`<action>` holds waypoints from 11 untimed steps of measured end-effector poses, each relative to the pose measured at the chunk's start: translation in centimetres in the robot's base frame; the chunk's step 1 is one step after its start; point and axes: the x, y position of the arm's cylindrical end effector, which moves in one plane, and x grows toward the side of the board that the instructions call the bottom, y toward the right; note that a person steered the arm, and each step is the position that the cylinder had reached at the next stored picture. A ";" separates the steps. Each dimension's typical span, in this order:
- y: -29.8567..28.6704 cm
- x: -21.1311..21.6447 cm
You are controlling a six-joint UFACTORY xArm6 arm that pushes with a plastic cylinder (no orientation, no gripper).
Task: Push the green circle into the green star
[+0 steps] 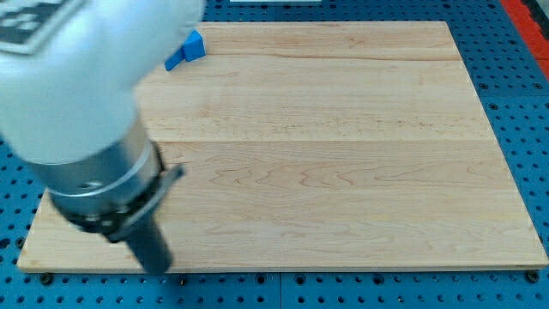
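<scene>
No green circle and no green star show in the camera view; my arm's large white and grey body (81, 94) covers the board's left part and may hide them. My dark rod runs down from the arm at the view's lower left, and my tip (160, 268) sits near the board's bottom edge. No block is near the tip. The only blocks in sight are two blue ones (190, 48) at the view's top, partly hidden by the arm, so their shapes cannot be made out.
The wooden board (343, 172) lies on a blue perforated table (523, 103). The board's bottom edge runs just below my tip.
</scene>
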 end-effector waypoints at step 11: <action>-8.3 -10.1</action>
